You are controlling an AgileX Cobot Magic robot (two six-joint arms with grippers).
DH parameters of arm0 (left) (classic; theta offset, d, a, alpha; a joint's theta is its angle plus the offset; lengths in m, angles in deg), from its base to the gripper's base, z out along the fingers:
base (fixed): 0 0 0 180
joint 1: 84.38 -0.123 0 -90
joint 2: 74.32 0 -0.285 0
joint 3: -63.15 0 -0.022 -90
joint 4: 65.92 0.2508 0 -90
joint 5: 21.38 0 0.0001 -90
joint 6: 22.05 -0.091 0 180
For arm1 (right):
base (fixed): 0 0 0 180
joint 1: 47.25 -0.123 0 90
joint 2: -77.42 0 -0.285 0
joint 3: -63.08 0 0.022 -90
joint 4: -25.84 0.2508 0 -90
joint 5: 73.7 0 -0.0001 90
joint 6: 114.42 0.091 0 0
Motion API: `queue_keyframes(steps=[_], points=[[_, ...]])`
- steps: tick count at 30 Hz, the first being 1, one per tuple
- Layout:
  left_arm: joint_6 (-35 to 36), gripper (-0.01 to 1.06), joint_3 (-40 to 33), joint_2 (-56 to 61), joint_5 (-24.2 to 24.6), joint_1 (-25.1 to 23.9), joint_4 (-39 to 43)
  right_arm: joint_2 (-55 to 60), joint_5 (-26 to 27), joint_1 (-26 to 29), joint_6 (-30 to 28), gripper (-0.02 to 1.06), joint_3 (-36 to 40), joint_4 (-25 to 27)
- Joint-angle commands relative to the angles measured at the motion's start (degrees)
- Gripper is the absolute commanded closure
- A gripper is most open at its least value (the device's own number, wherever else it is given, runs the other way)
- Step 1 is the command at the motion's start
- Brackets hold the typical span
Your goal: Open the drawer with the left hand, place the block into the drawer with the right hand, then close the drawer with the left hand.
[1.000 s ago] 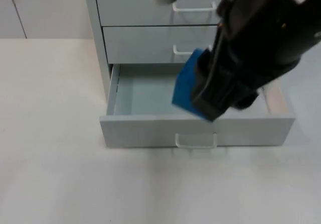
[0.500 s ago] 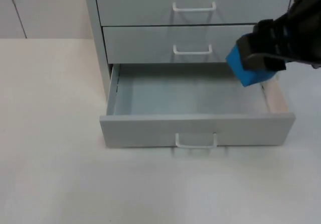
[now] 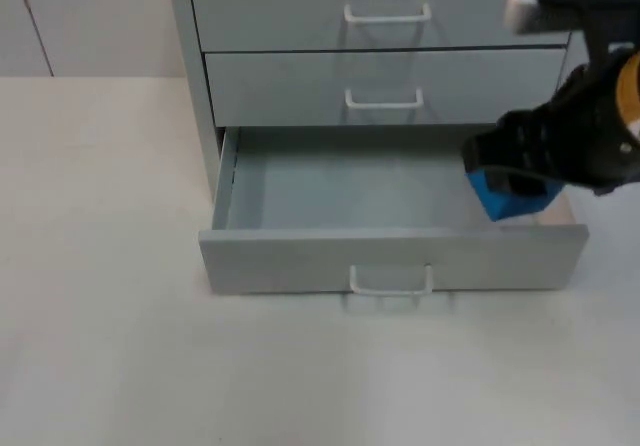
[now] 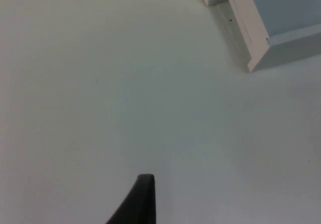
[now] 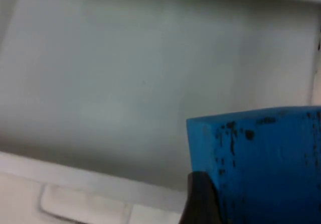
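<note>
Top view: bottom drawer of the grey cabinet is pulled fully out, interior bare. Right hand is pinching the blue block and sits over the drawer's right end, block still well above the rim and just inside the right wall. Half a second ago the block was higher and further back, near the middle drawer's front; a second ago the arm was across the drawer's centre. So the arm has swung right and dropped, which I read as the placing step nearly complete: opening is done, release is what remains, then closing. White handle on the drawer front is free for the left arm.

Left wrist view: left hand waits over bare tabletop, well apart from the drawer's front corner. Only one dark fingertip is in sight; cannot tell whether this hand is spread or pressed together.

Right wrist view: block fills the near field, blue face flecked with dark marks, one black finger against its edge. Drawer floor lies beyond it, pale and unobstructed.

Surface and room: white matte tabletop, grey partition behind at left. Two upper drawers are shut, each with a white handle
</note>
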Motion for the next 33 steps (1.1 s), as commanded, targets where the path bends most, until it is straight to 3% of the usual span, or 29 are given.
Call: queue_keyframes(steps=[1,3,6,17,20,22,24,25,26,28,29,31,33], points=[[-0.03,0.00,-0.10,0.33,-0.66,-0.12,-0.60,1.77,1.03,0.23,7.39,1.05,-0.32,-6.88],[-0.03,0.00,-0.10,0.33,-0.66,-0.12,-0.60,4.67,1.03,0.23,11.88,1.05,-1.78,-11.23],[-0.03,0.00,-0.10,0.33,-0.66,-0.12,-0.60,7.20,0.63,0.23,15.13,1.05,-3.70,-13.78],[-0.03,0.00,-0.10,0.33,-0.64,-0.12,-0.48,11.40,2.36,0.23,15.13,1.04,-5.03,-13.38],[-0.03,0.00,-0.10,0.33,-0.76,-0.12,-0.48,11.82,2.36,0.23,15.13,0.98,-5.03,-13.38],[-0.03,0.00,-0.10,0.33,-0.88,-0.12,-0.48,11.71,2.36,0.23,15.13,0.80,-5.16,-13.38],[-0.03,0.00,-0.10,0.33,-1.03,-0.12,-0.48,11.15,2.78,0.23,15.13,0.55,-5.16,-13.38],[-0.03,0.00,-0.10,0.33,-1.03,-0.12,-0.48,11.15,2.78,0.23,15.13,0.55,-5.16,-13.38],[-0.03,0.00,-0.10,0.33,-1.11,-0.12,-0.48,10.30,3.12,0.23,15.22,0.32,-5.16,-13.13],[-0.03,0.00,-0.10,0.33,-1.47,-0.12,-0.48,8.63,3.12,0.23,15.40,0.10,-5.16,-12.49],[-0.03,0.00,-0.10,0.33,-1.47,-0.12,-0.48,8.63,3.12,0.23,15.40,0.10,-5.16,-12.49],[-0.03,0.00,-0.10,0.33,-1.71,-0.12,-0.48,6.37,3.12,-0.18,14.86,-0.01,-5.16,-9.13],[-0.03,0.00,-0.10,0.33,-1.90,-0.12,-0.48,3.59,3.12,-1.54,9.94,-0.01,-5.16,-5.08]])
